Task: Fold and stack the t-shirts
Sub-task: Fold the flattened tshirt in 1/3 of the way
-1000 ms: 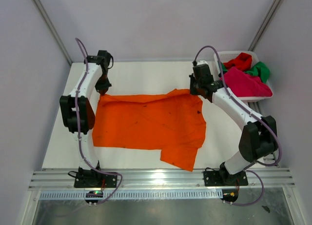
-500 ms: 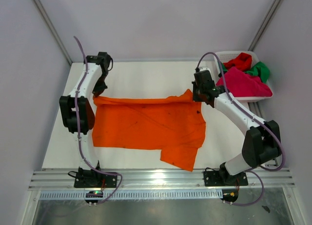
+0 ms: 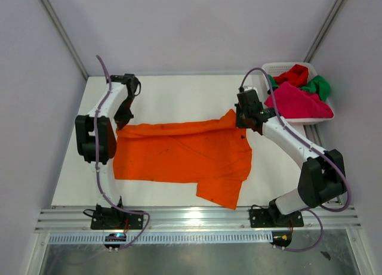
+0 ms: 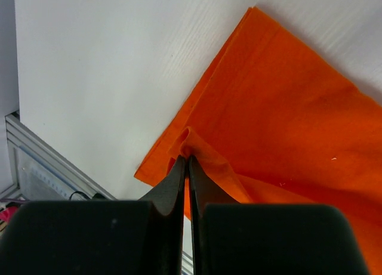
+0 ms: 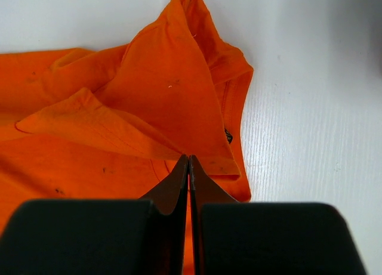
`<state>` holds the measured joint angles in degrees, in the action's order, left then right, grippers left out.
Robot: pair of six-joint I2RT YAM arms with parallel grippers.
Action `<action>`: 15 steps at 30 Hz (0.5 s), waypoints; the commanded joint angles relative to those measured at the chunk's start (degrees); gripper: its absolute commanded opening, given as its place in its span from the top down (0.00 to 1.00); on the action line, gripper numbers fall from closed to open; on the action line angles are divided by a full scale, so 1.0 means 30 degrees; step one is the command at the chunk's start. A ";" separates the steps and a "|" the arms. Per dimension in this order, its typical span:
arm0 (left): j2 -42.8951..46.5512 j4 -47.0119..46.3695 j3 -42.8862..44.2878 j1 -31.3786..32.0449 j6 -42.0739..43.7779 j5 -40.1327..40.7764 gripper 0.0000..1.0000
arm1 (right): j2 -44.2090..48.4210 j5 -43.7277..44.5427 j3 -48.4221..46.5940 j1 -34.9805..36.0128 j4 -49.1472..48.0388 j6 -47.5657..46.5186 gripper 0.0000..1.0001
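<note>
left gripper [image 4: 187,158]: pinching the far-left corner of the orange t-shirt [image 3: 179,155]
right gripper [image 5: 189,160]: pinching its far-right corner
orange t-shirt: spread mid-table [image 3: 179,93]
pink t-shirt [image 3: 298,102]: in white basket [image 3: 280,65], far right

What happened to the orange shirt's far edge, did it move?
Yes. The orange shirt's far edge has come nearer, away from the table's back edge.

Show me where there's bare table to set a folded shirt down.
Widest bare table: the far strip between the left gripper and right gripper, behind the orange t-shirt. A narrower strip runs between its near edge and the rail on the left. Crowded: the centre under the shirt, the right side around the right arm, and the full basket.
</note>
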<state>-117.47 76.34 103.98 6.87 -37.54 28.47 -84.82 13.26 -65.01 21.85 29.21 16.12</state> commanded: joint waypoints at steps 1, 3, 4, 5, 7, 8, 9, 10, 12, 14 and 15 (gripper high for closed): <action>0.1129 0.1829 -0.0500 0.0316 -0.0349 -0.0231 1.00 | 0.0821 0.0005 0.0167 0.0364 0.0077 0.0427 0.97; 0.1188 0.1918 -0.0851 0.0433 -0.0348 -0.0261 1.00 | 0.0850 0.0005 0.0284 0.0423 0.0164 0.0515 0.97; 0.1217 0.1947 -0.0969 0.0462 -0.0319 -0.0290 1.00 | 0.0879 -0.0024 0.0371 0.0539 0.0194 0.0574 0.97; 0.1275 0.1918 -0.1086 0.0492 -0.0290 -0.0261 1.00 | 0.0908 -0.0024 0.0430 0.0598 0.0223 0.0632 0.97; 0.1334 0.1889 -0.1292 0.0550 -0.0261 -0.0261 1.00 | 0.0996 -0.0024 0.0693 0.0715 0.0253 0.0720 0.97; 0.1334 0.1860 -0.1350 0.0550 -0.0231 -0.0232 1.00 | 0.1084 -0.0024 0.0782 0.0745 0.0253 0.0779 0.97; 0.1334 0.1889 -0.1409 0.0550 -0.0231 -0.0203 1.00 | 0.1113 -0.0053 0.0869 0.0774 0.0282 0.0924 0.97; 0.1305 0.1889 -0.1410 0.0550 -0.0231 -0.0202 1.00 | 0.1114 -0.0083 0.1044 0.0862 0.0282 0.1013 0.97; 0.1247 0.1918 -0.1410 0.0550 -0.0231 -0.0173 1.00 | 0.1202 -0.0083 0.1192 0.0950 0.0311 0.1159 0.97; 0.1218 0.1918 -0.1439 0.0550 -0.0231 -0.0144 1.00 | 0.1289 -0.0025 0.1368 0.1067 0.0370 0.1189 0.97; 0.1188 0.1947 -0.1468 0.0550 -0.0231 -0.0115 1.00 | 0.1348 0.0005 0.1455 0.1068 0.0399 0.1305 0.97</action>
<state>-116.97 76.77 99.63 8.51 -37.52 27.59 -83.35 12.84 -60.90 24.49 30.57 18.48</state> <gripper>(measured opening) 0.008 0.033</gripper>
